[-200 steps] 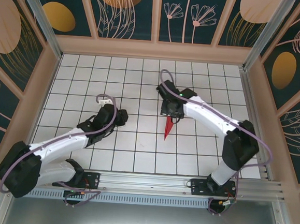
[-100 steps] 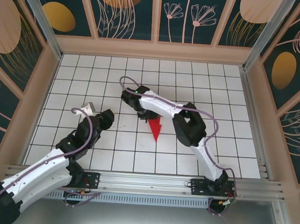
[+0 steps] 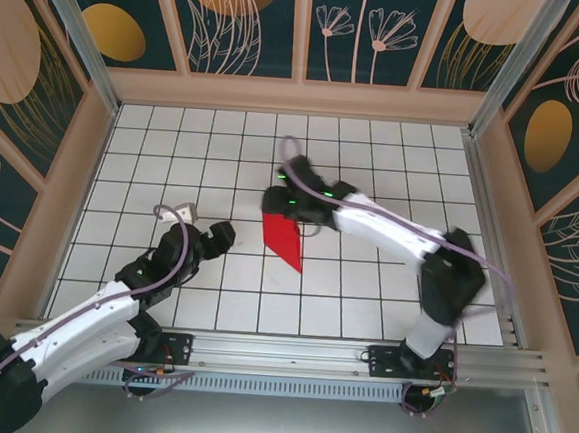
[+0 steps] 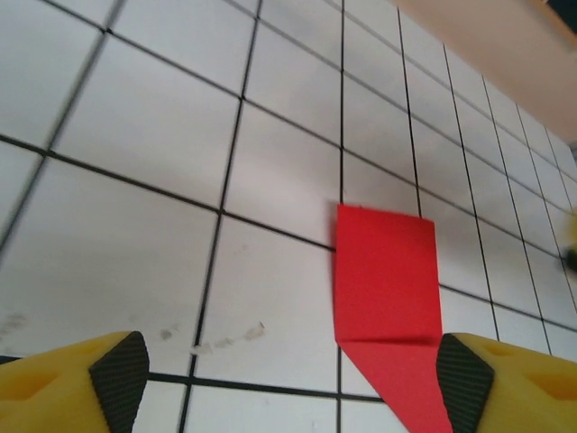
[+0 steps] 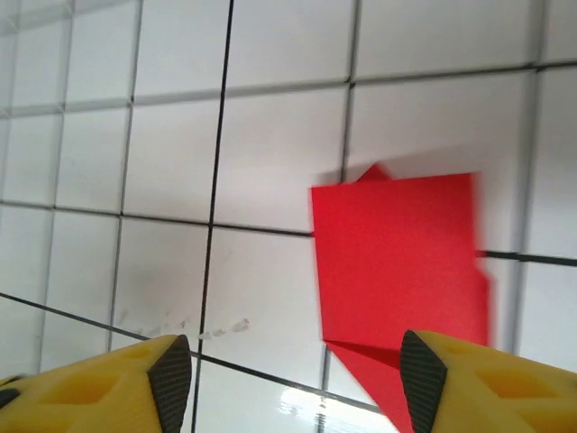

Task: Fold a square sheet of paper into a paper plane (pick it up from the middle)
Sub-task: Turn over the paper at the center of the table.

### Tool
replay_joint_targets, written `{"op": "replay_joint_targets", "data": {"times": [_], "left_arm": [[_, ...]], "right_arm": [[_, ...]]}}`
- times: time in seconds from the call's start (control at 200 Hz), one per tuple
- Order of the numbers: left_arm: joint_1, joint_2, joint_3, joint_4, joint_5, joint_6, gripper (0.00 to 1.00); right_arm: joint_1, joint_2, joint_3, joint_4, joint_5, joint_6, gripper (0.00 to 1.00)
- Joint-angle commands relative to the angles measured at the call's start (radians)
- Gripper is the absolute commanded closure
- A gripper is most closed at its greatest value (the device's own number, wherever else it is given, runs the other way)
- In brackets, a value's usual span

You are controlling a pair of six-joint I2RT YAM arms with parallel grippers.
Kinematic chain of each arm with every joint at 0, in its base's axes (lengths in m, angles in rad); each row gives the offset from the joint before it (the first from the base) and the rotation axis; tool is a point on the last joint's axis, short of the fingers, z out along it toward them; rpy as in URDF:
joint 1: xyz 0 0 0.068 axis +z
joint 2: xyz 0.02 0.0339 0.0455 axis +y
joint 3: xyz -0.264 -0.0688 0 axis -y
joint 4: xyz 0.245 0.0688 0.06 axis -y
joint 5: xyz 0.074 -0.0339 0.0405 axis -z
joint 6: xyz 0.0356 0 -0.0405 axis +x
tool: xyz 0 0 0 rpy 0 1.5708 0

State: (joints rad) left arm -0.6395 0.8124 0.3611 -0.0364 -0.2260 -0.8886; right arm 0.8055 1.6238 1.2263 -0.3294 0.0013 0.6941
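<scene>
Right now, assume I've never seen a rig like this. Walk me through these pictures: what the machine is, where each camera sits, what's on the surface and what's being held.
The machine is two white robot arms bolted side by side at the near edge of a white gridded table. The overhead picture comes from a fixed camera above and behind them. The other two come from a camera on each wrist, looking past that arm's own yellow, black-padded fingers. On the table lies a bright red folded sheet of paper, flat and tapering to a point. The left gripper sits to its left, apart from it. The right gripper is close to its far end. Both grippers are open, and nothing is held.
</scene>
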Motion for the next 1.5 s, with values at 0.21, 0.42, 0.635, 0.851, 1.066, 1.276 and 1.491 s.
{"op": "replay_joint_targets", "data": {"times": [0.21,0.42,0.635,0.851,1.066,1.276,1.491], "left_arm": [[0.006,0.295,0.053,0.324,0.13,-0.113,0.01],[0.006,0.508,0.196,0.322,0.195,-0.128,0.01],[0.007,0.657,0.256,0.367,0.219,-0.217,0.01],[0.008,0.72,0.285,0.372,0.23,-0.247,0.01],[0.023,0.751,0.285,0.42,0.277,-0.266,0.01],[0.036,0.773,0.321,0.381,0.291,-0.247,0.02],[0.036,0.819,0.357,0.37,0.336,-0.24,0.01]], "right_arm": [[-0.302,-0.063,-0.418,0.463,-0.728,-0.101,0.75],[-0.284,-0.015,-0.429,0.506,-0.782,-0.111,0.78],[-0.256,0.076,-0.389,0.463,-0.822,-0.17,0.83],[-0.247,0.159,-0.33,0.395,-0.782,-0.216,0.82],[-0.253,0.216,-0.312,0.357,-0.727,-0.237,0.81],[-0.297,0.236,-0.346,0.387,-0.737,-0.234,0.81],[-0.331,0.283,-0.388,0.44,-0.782,-0.212,0.8]]}}
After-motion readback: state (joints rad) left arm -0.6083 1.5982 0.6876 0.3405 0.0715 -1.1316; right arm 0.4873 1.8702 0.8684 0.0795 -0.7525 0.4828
